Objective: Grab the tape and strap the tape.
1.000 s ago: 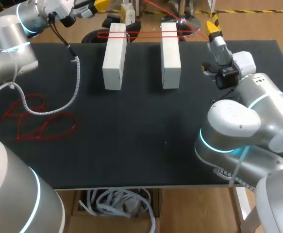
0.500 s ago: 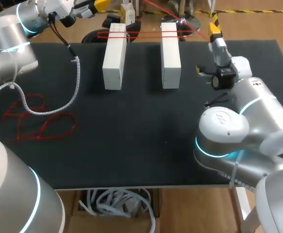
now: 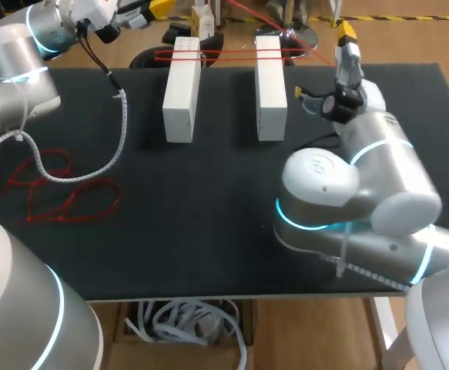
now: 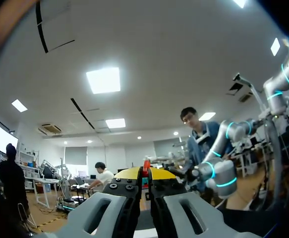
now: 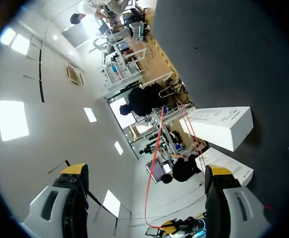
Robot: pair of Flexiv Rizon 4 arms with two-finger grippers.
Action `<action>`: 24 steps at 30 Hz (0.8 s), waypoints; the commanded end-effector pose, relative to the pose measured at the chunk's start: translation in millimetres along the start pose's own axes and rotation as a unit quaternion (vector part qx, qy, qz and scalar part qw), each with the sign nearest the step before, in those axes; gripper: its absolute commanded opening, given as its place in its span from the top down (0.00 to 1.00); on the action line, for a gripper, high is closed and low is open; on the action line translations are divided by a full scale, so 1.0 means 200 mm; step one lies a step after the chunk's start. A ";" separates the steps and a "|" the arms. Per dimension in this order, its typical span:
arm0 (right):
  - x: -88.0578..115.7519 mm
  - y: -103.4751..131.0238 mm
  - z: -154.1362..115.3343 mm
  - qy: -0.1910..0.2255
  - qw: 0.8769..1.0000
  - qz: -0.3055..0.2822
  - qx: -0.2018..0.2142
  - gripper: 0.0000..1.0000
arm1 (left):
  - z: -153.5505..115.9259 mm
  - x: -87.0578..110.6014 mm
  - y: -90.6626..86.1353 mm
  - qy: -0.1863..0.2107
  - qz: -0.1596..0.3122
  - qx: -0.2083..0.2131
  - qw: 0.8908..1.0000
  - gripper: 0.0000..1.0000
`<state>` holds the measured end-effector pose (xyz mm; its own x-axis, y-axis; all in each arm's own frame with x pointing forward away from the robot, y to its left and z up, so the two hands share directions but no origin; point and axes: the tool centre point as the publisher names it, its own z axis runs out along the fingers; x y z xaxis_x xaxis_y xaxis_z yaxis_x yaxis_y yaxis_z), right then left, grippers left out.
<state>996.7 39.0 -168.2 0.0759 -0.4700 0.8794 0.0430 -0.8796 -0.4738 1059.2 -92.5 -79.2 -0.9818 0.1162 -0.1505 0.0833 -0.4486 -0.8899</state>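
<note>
Red tape [image 3: 224, 54] runs in two strands across the far ends of two white blocks [image 3: 182, 89] [image 3: 270, 85], then on past the table's back edge. My left gripper [image 3: 159, 9] hangs beyond the back left corner; in its wrist view it [image 4: 145, 181] is shut on a bit of red tape [image 4: 145, 166]. My right gripper [image 3: 326, 63] stands open just right of the right block, holding nothing. In the right wrist view a red tape strand [image 5: 156, 148] runs ahead of the wide-open gripper [image 5: 146, 173], apart from both fingers, with the blocks [image 5: 221, 126] beyond.
A loose tangle of red tape [image 3: 58, 189] lies on the black table [image 3: 209, 231] at the left. A white coiled cable [image 3: 121, 131] from my left arm loops over the table's left part. My right arm's bulky joints cover the right front.
My right arm has swung left toward the right block, its open gripper turning and rising near the back edge. The left arm and the tape have stayed put.
</note>
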 end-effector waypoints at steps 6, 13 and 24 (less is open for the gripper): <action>-0.05 -0.05 0.10 0.035 0.990 -0.001 -0.135 0.00 | 0.00 -0.01 0.00 0.002 -0.001 0.001 1.000 1.00; -0.01 -0.05 0.13 0.041 0.990 0.011 -0.133 0.13 | 0.00 -0.01 0.00 0.002 -0.001 0.001 1.000 1.00; 0.04 0.00 0.15 0.038 0.990 0.023 -0.134 0.62 | 0.00 -0.01 0.00 0.002 -0.001 0.001 1.000 1.00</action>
<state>1025.2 36.6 -167.0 -0.0122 -0.5077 0.8615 -0.1764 -0.8469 -0.5016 1059.2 -92.5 -79.2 -0.9818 0.1162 -0.1505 0.0833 -0.4486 -0.8899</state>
